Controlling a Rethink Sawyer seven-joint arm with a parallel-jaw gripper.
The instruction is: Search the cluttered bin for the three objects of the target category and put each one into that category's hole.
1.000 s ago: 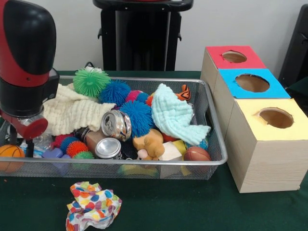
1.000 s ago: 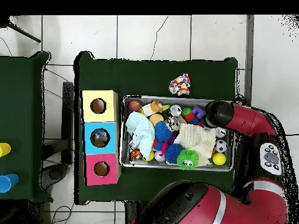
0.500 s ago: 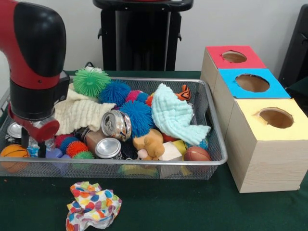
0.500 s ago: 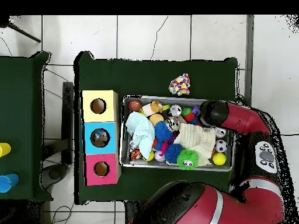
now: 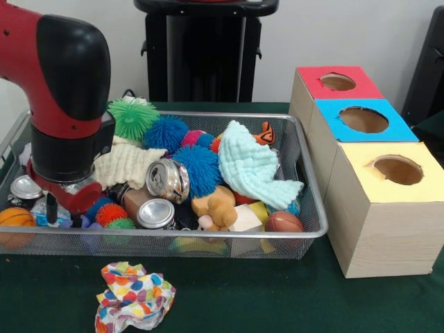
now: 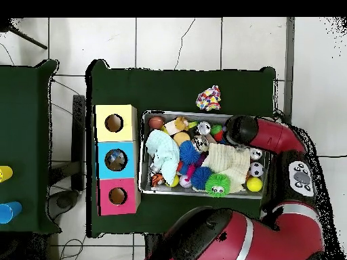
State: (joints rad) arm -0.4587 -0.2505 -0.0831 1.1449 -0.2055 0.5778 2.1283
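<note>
Nearest the front camera, a crumpled multicoloured dotted cloth (image 5: 134,294) lies on the green worktop (image 5: 263,298), just outside the bin (image 5: 208,236). Behind it the wire-mesh bin is packed with clutter. Along its near wall sit an orange basketball (image 5: 14,220), a small brown football (image 5: 284,222), a pale wooden block (image 5: 245,218) and a tan plush toy (image 5: 216,206). Two silver cans (image 5: 166,180) rest near the middle, and a third can (image 5: 25,187) lies at the left end.

At that left end the red and black arm (image 5: 66,90) reaches down into the bin. Its claw (image 5: 59,209) is low among the objects, with one dark finger (image 5: 51,208) visible against a wrinkly piece of clear plastic (image 5: 43,211); I cannot tell how far the claw is open or whether it has hold of anything. No other clear piece can be made out.

Farther back lie a cream cloth (image 5: 128,165), a mint cloth (image 5: 253,166), blue spiky balls (image 5: 194,166) and a green spiky ball (image 5: 132,118). To the right of the bin stand three wooden boxes, each with a round hole: yellow-topped (image 5: 395,170) nearest, then blue-topped (image 5: 362,119), then red-topped (image 5: 337,82). The overhead view shows the arm's head over the bin's corner farthest from the boxes.
</note>
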